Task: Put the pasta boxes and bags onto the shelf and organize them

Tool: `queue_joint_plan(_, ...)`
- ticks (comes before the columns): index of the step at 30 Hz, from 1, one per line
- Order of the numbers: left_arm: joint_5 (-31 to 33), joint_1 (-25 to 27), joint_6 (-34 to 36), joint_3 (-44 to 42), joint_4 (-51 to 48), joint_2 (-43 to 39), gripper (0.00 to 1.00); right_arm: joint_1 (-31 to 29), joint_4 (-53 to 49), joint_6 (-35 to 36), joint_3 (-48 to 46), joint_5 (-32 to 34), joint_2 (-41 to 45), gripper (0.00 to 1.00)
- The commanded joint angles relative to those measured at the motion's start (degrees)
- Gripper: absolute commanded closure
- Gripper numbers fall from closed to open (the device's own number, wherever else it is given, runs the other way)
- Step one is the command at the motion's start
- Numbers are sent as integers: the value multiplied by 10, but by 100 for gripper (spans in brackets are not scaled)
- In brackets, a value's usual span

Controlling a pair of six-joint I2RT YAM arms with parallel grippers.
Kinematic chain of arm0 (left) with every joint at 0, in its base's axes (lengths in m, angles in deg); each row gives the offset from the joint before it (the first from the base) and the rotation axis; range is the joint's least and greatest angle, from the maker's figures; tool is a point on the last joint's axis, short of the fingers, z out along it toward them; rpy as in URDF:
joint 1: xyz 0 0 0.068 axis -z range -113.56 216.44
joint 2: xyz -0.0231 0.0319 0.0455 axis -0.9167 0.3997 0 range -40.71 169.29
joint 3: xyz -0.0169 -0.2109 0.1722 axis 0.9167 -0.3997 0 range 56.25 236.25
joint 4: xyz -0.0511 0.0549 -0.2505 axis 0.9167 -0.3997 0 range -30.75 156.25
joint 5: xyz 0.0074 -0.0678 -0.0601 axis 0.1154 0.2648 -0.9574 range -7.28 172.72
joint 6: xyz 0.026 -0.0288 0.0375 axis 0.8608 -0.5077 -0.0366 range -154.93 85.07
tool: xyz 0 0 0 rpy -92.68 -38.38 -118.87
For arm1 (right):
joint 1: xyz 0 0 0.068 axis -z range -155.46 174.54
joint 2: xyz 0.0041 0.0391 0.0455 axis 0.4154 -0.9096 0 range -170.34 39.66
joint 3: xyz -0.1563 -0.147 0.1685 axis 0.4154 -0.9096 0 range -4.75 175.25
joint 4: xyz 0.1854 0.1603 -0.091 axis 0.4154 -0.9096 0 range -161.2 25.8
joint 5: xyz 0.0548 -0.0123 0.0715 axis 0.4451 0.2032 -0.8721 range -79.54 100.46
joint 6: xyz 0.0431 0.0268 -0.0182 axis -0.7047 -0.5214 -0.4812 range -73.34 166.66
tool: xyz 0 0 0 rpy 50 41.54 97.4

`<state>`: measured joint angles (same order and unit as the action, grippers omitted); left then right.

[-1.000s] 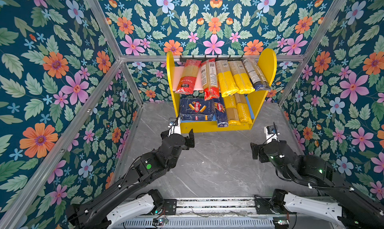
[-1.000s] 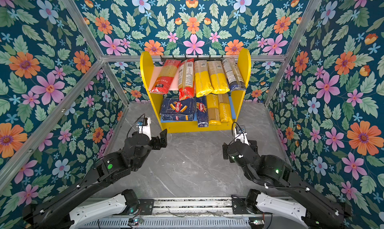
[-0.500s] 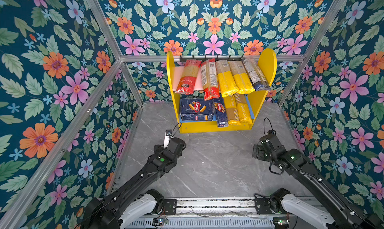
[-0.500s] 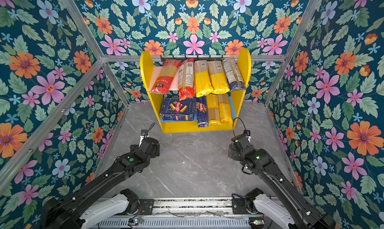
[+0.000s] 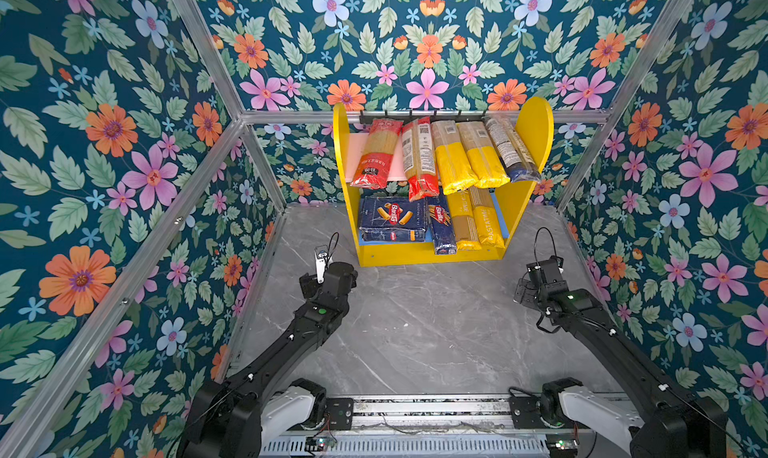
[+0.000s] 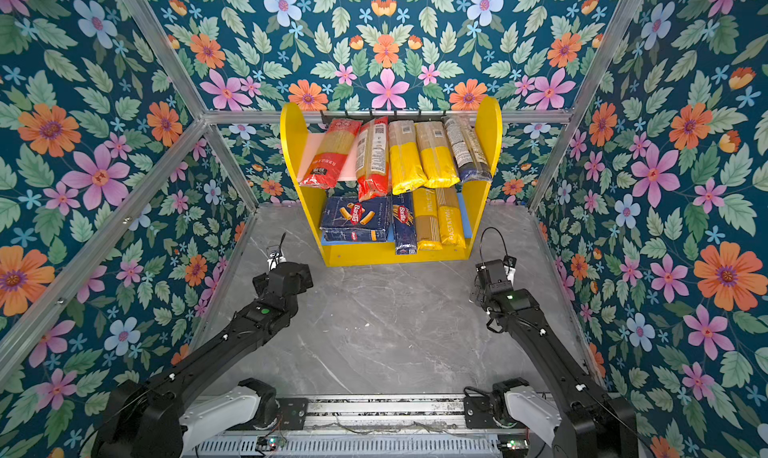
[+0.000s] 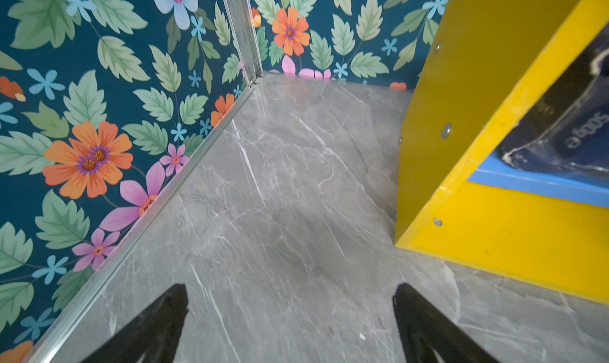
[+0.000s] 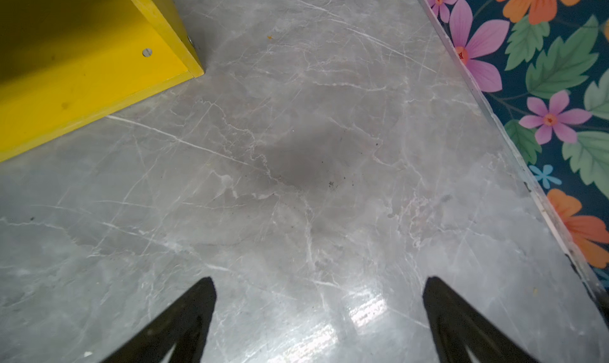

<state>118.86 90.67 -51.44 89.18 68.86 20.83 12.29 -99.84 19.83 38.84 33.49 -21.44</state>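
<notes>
Ahead of the black left gripper [image 7: 290, 288] and the black right gripper [image 8: 319, 280], both with jaws wide and empty, the yellow two-tier shelf [image 5: 415, 255] carries the dark blue cardboard pasta boxes [image 5: 392, 219] and the long slim plastic bags [image 5: 453, 160], most lying front-to-back, the boxes nearer the left one.

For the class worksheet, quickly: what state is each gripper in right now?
The left gripper is open, holding nothing.
The right gripper is open, holding nothing.
</notes>
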Motion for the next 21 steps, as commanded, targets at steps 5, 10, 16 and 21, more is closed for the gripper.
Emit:
queue_joint_plan(5, -53, -24, 107, -78, 179, -40, 0, 15, 184, 81, -68, -1, 22, 1)
queue_joint_plan(10, -112, -67, 135, -130, 299, -10, 0, 37, 261, 107, -123, -33, 65, 1)
queue_joint_plan(16, -147, -106, 149, -158, 392, 23, 0, 40, 370, 132, -183, -61, 76, 1)
queue_joint_plan(21, -158, -145, 142, -187, 480, 62, 0, 42, 465, 144, -232, -45, 72, 1)
